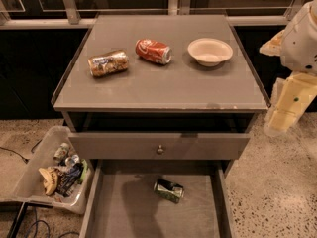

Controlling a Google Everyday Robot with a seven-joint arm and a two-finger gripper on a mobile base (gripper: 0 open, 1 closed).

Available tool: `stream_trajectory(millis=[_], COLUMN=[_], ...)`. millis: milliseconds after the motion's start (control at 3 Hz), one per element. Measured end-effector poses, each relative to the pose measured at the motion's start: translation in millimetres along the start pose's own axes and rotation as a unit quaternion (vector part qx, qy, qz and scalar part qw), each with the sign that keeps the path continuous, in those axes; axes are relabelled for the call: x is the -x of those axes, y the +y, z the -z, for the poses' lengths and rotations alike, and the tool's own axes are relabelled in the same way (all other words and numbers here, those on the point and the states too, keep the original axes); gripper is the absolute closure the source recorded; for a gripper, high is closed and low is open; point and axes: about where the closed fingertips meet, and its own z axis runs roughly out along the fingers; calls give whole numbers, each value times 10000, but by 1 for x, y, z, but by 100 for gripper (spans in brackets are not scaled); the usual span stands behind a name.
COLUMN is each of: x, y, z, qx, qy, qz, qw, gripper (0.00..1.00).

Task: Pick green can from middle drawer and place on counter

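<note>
The green can [168, 190] lies on its side in the middle drawer [124, 209], a bit right of the middle and near the back. The drawer is pulled out. Its flat grey floor has open room all around the can, with thin low walls on the left and right. The can is shiny metal and a little dented. Just above it is a shut grey drawer front [208, 146] with a small round knob [160, 149]. On top is the surface [163, 90], wide, flat and grey with a thin rim. A gold-brown can [108, 63], a red can [153, 51] and a white round bowl [223, 46] sit toward its back, so there is open room at the front. The cream pincer [290, 108] hangs past the right edge of the surface, up and to the right of the green can and well apart from it. The pincer is wide open.
</note>
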Motion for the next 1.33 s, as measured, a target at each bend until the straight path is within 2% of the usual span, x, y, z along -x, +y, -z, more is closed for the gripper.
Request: stream_trajectory(millis=[667,1000,1333], x=[0,-6,-17], y=[13,23,27], z=[-39,-69,-114], qx=[-77,-210,-286], qy=[-634,-916,-1097], qz=[160,213,118], qw=[9978,9953,9935], gripper=[0,0,0])
